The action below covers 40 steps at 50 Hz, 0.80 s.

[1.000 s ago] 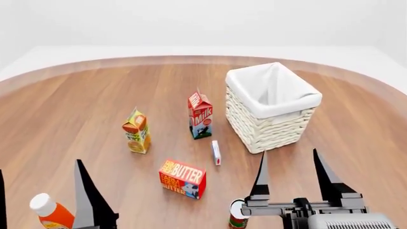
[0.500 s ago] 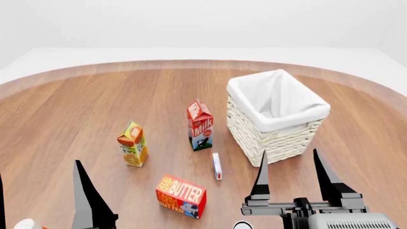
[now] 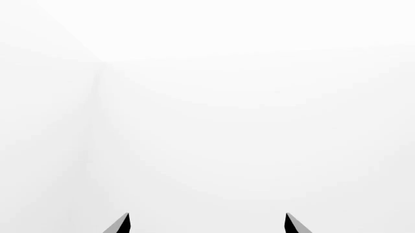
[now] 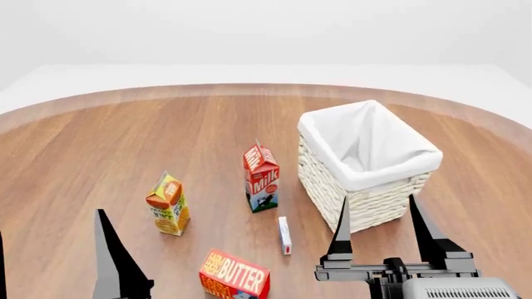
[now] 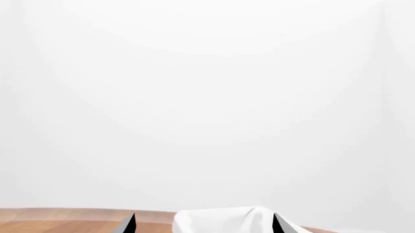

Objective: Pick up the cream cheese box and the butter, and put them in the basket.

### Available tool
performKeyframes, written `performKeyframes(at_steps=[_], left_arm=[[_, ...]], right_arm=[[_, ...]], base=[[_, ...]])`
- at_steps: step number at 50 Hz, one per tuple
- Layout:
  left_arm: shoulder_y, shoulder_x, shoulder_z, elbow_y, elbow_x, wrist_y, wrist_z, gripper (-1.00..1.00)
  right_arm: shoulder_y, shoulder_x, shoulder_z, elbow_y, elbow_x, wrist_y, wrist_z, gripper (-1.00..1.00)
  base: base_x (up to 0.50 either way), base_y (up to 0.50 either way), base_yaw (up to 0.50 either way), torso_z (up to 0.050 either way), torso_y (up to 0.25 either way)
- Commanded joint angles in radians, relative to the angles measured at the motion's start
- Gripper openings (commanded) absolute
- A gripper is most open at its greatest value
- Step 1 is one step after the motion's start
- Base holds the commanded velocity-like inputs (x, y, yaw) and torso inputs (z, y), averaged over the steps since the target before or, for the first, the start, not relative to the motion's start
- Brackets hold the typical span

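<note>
White is pretty much all the left wrist view is giving: blank pale background, with just the two dark fingertips of the left gripper (image 3: 207, 224) poking in at the bottom edge, spread wide apart and holding nothing.

Head view is where everything is sitting. A round brown wooden table (image 4: 99, 156) is filling most of the frame. The square white woven wicker basket (image 4: 365, 165) with its white cloth liner folded over the rim is standing right of centre, empty as far as I can see. Just left of it the red-and-white milk carton (image 4: 261, 177) is standing upright, and further left the orange juice carton with the gabled top (image 4: 168, 204) is standing too. The small thin white cream cheese box (image 4: 285, 235) is lying on the wood below the milk carton, near the basket's lower left corner. The rectangular red-and-orange butter box (image 4: 234, 275) with white lettering is sitting at the bottom edge, partly cut off. The right gripper (image 4: 378, 233) is hanging at lower right with its black fingers wide apart, gripping nothing. One left finger is showing at lower left.

Right wrist view is showing mostly white wall, with a strip of table and the basket's liner peeking between the fingertips at the bottom.
</note>
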Motion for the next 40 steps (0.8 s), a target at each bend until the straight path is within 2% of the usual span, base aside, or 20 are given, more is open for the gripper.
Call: performKeyframes(at_steps=[1,24,40], left_arm=[[0.0,-0.005,0.003,0.0,-0.001,0.002,-0.006,1.0],[0.001,-0.017,0.006,0.006,-0.006,0.003,-0.017,1.0],[0.001,-0.023,0.009,0.001,-0.006,0.008,-0.025,1.0]], right_arm=[[0.002,0.004,-0.004,-0.002,0.001,0.002,0.006,1.0],[0.001,0.012,-0.01,-0.014,0.0,-0.001,0.019,1.0],[0.007,0.017,-0.017,-0.002,0.002,-0.009,0.021,1.0]], base=[[0.16,0.0,0.0,0.0,0.0],[0.15,0.0,0.0,0.0,0.0],[0.01,0.0,0.0,0.0,0.001]])
